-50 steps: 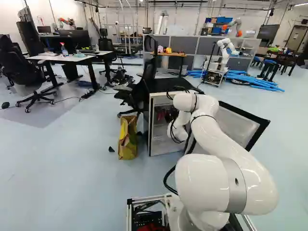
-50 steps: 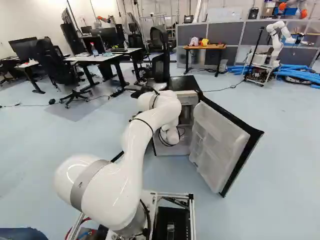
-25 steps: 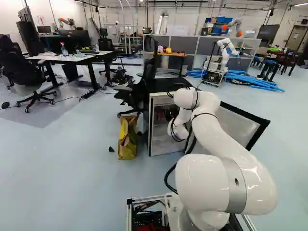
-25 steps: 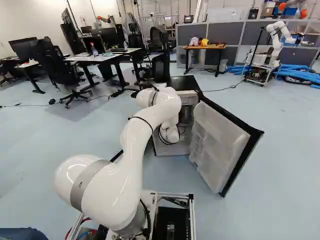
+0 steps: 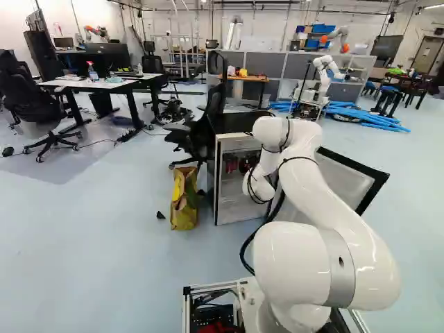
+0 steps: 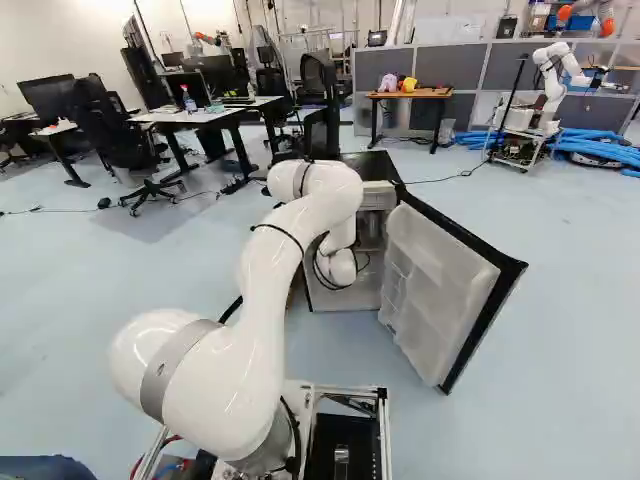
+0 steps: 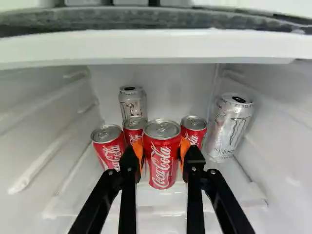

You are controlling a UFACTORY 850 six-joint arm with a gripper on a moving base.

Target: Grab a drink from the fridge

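Black fingers [image 7: 196,163] with orange pads grip near red metal can [image 7: 162,158] inside white-walled fridge [image 7: 285,161]. Three more red cans [image 7: 108,146] farther in; tall silver can [image 7: 229,129] right, second silver can [image 7: 131,103] far, slightly left.

In the left base view, pale blue-grey floor [image 5: 97,243] runs back to bright white walls [image 5: 61,14]. At ten o'clock a light-topped desk [image 5: 104,84] stands beside a black office chair [image 5: 28,100]. Toward twelve o'clock, a small wood-topped desk [image 5: 255,79] stands before grey partition panels [image 5: 294,65]. Blue tubes [image 5: 371,120] lie on the floor between two and three o'clock; a door [image 5: 426,53] is farther off, at two.
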